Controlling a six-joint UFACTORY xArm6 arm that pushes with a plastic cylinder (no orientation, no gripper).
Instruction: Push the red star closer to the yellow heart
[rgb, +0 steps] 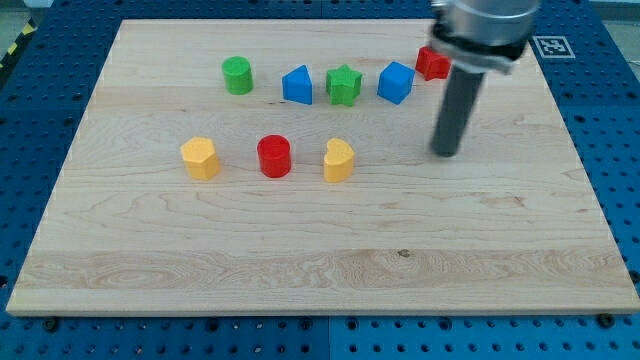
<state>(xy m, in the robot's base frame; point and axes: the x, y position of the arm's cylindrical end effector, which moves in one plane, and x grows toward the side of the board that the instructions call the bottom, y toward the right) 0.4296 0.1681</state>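
The red star (431, 63) lies near the view's top right, partly hidden behind the arm's head. The yellow heart (339, 160) lies near the board's middle. My tip (445, 153) rests on the board below the red star and to the right of the yellow heart, touching neither block.
A row at the view's top holds a green cylinder (237, 75), a blue block (297, 85), a green star (343, 84) and a blue cube (396, 82). A red cylinder (273, 156) and a yellow block (200, 158) lie left of the heart. The wooden board (300, 260) sits on a blue perforated base.
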